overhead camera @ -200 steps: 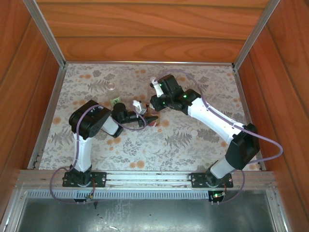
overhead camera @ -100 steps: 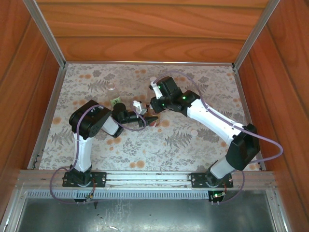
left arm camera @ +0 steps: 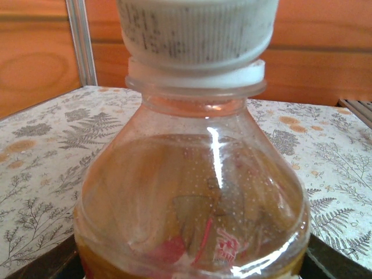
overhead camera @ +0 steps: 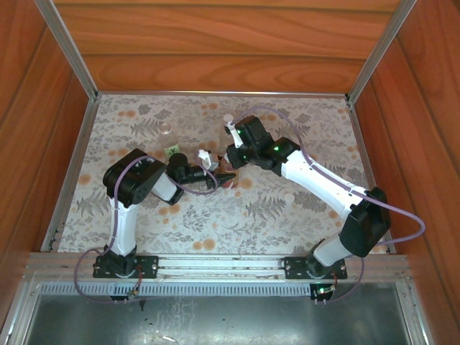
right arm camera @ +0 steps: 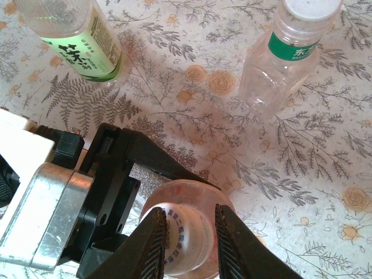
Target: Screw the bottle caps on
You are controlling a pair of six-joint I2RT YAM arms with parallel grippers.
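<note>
Nudged right since a second ago: right gripper [right arm camera: 187,232], pinching white cap [right arm camera: 185,247] atop amber bottle [left arm camera: 192,197] at middle of flowered mat [right arm camera: 192,116]. Left gripper [overhead camera: 224,177] clamped round that bottle's body. Beyond, green-label bottle [right arm camera: 81,40] and capped clear bottle [right arm camera: 288,58], both upright.

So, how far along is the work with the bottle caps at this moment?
Done: the green-band bottle wears a white cap. In hand: the left pincer grips the amber bottle while the right pincer clamps the ribbed cap on its neck; how tight, I cannot tell. Left: probably the lime-label bottle, its top cropped; a loose cap lies on the mat.
</note>
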